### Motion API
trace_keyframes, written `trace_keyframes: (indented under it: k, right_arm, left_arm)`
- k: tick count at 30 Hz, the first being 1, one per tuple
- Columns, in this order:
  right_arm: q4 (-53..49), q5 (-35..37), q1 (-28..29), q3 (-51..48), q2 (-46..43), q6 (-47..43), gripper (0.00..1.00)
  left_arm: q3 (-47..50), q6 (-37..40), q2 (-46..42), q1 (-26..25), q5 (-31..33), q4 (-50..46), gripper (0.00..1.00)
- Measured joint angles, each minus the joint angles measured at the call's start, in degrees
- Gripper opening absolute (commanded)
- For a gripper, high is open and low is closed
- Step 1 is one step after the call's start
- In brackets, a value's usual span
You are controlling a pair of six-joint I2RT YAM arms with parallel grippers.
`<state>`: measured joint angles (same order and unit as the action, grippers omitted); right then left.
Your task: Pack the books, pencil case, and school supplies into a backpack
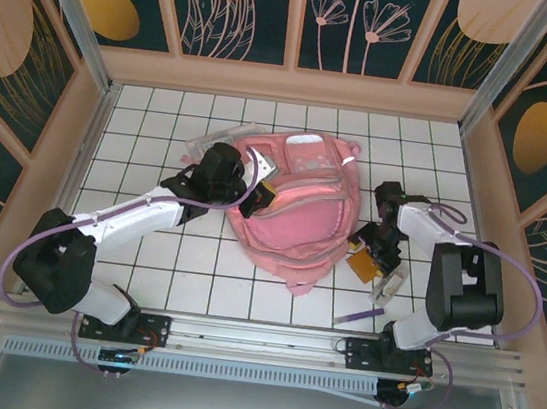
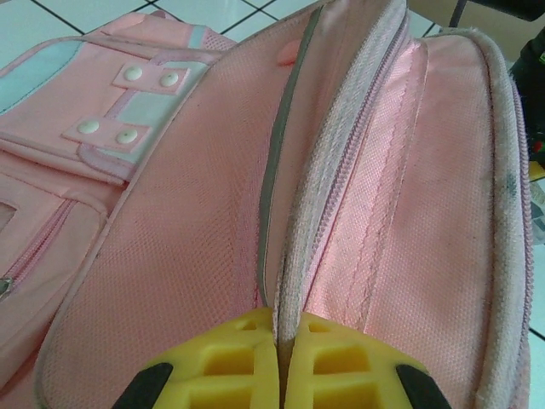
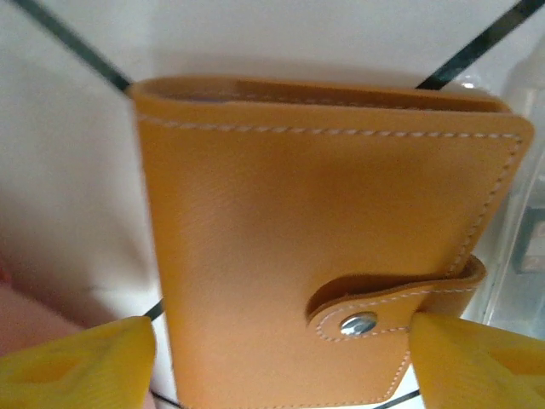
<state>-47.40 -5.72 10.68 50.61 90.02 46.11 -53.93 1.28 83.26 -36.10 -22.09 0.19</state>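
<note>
The pink backpack point(image 1: 298, 213) lies in the middle of the tiled table, its top toward the front. My left gripper point(image 1: 260, 189) is shut on the zipper edge point(image 2: 298, 256) of the backpack's open mouth, yellow fingertips point(image 2: 221, 362) pressed together on it. The small orange booklet point(image 3: 324, 239), with a snap flap, lies flat on the table right of the backpack. My right gripper point(image 3: 277, 366) is open, one finger on each side of the booklet point(image 1: 361, 262). A clear whitish pencil case point(image 1: 391, 280) lies just right of it. The purple pen point(image 1: 360, 317) lies nearer the front. The thin yellow-orange booklet is out of view.
A crumpled clear plastic piece point(image 1: 213, 142) lies behind the left arm at the backpack's far left. Low walls point(image 1: 90, 140) close in the table on three sides. The pencil case's clear edge point(image 3: 524, 213) sits close to the right finger.
</note>
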Motion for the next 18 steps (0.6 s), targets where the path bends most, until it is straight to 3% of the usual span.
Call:
trace_keyframes:
  k: [5,10,15,18]
  right_arm:
    - [-1.95,1.16,0.33,2.45,3.45,0.46,0.62]
    - [-2.80,1.29,1.11,4.17,4.70,0.31,0.44]
    - [-3.04,1.99,1.81,4.55,3.21,-0.09,0.15]
    - [-2.47,3.06,1.79,4.61,0.81,0.28,0.12]
  left_arm:
    - [0.90,0.90,0.00,-0.02,-0.15,0.04,0.00]
    - [2.71,1.25,-0.02,-0.02,-0.26,0.15,0.00]
    - [2.95,1.25,-0.22,-0.02,-0.26,0.44,0.00]
    - [2.89,1.22,-0.39,-0.02,-0.35,0.52,0.00]
